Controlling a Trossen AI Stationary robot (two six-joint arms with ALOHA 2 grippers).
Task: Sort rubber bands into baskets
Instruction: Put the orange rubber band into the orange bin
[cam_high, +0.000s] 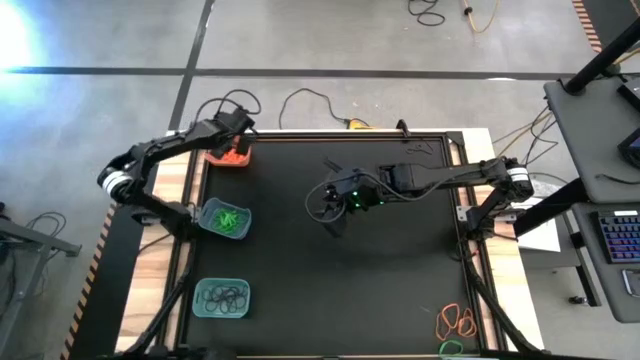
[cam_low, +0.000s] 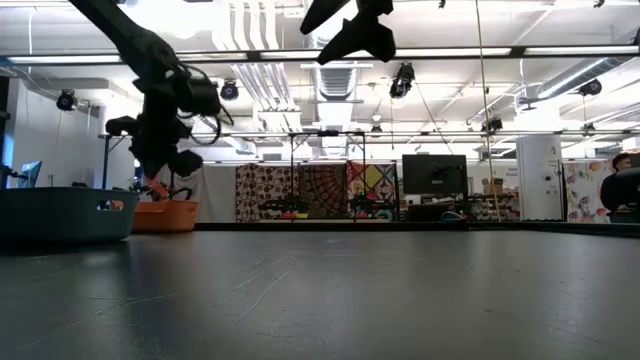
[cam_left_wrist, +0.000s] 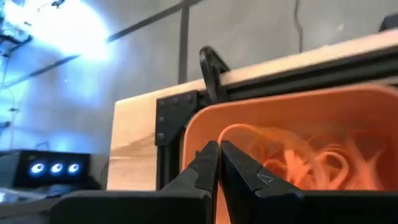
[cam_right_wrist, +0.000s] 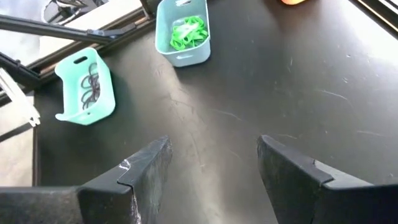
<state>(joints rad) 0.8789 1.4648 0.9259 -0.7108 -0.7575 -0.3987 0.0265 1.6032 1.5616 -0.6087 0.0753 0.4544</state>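
The left claw (cam_high: 238, 143) is hanging over the orange basket (cam_high: 230, 155) at the far left corner of the black surface (cam_high: 400, 260). In the left wrist view its fingers (cam_left_wrist: 208, 165) are pressed together with an orange band looping up from between their tips, just above the basket's rim (cam_left_wrist: 280, 109), and a tangle of orange bands (cam_left_wrist: 311, 162) is lying inside the basket.

The right claw (cam_high: 335, 205) is hovering over the middle of the surface, well apart from all three baskets. Its fingers (cam_right_wrist: 146, 165) are standing wide apart and holding nothing.

Along the left edge, the middle teal basket (cam_high: 225, 219) is holding green bands (cam_right_wrist: 188, 32), and the near teal basket (cam_high: 221, 298) is holding black bands (cam_right_wrist: 90, 81).

At the near right corner, a few loose orange bands (cam_high: 456, 321) are lying on the surface, with a green band (cam_high: 452, 348) just nearer than them.

In the low view, the left arm (cam_low: 165, 100) is reaching down just above the orange basket (cam_low: 165, 215), with a teal basket (cam_low: 60, 212) closer to the camera on the left.
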